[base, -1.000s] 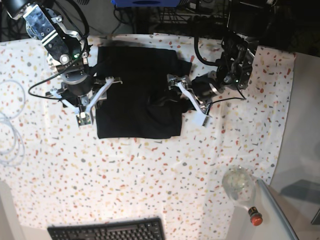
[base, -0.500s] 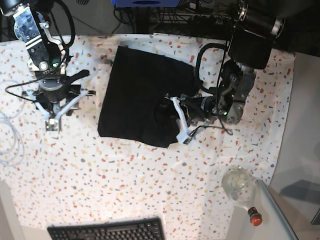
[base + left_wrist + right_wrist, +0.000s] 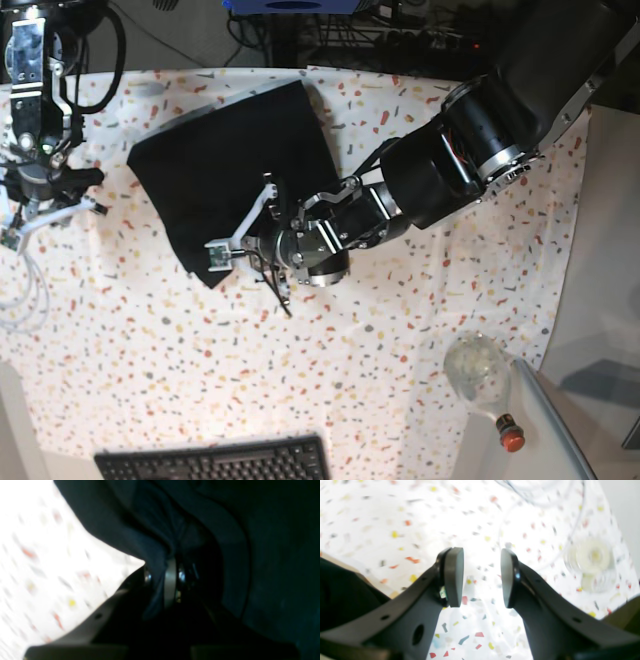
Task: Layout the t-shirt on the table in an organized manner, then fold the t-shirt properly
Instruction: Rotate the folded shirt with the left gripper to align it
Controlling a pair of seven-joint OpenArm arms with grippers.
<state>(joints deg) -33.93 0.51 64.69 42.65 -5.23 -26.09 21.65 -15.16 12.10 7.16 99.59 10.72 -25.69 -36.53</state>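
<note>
The black t-shirt [image 3: 225, 165] lies folded and skewed on the speckled white table [image 3: 400, 330], left of centre. My left gripper [image 3: 222, 250] reaches across from the right and is shut on the t-shirt's lower edge. In the left wrist view the pads [image 3: 170, 580] pinch a fold of dark t-shirt fabric [image 3: 140, 530] above the table [image 3: 37, 555]. My right gripper [image 3: 40, 222] is open and empty at the table's far left, clear of the shirt. In the right wrist view the right gripper [image 3: 482, 577] has its jaws apart over the bare table [image 3: 395, 517].
A black keyboard [image 3: 215, 460] lies at the front edge. A clear bottle [image 3: 478, 368] with a red cap [image 3: 511, 436] lies at the front right, by a grey surface [image 3: 600, 380]. A clear cable coil [image 3: 20, 290] lies at the left edge and also shows in the right wrist view [image 3: 570, 517].
My left gripper swept left across the table, then closed on the shirt's edge, and the shirt shifted left and turned. My right gripper drew away from the shirt to the far left.
</note>
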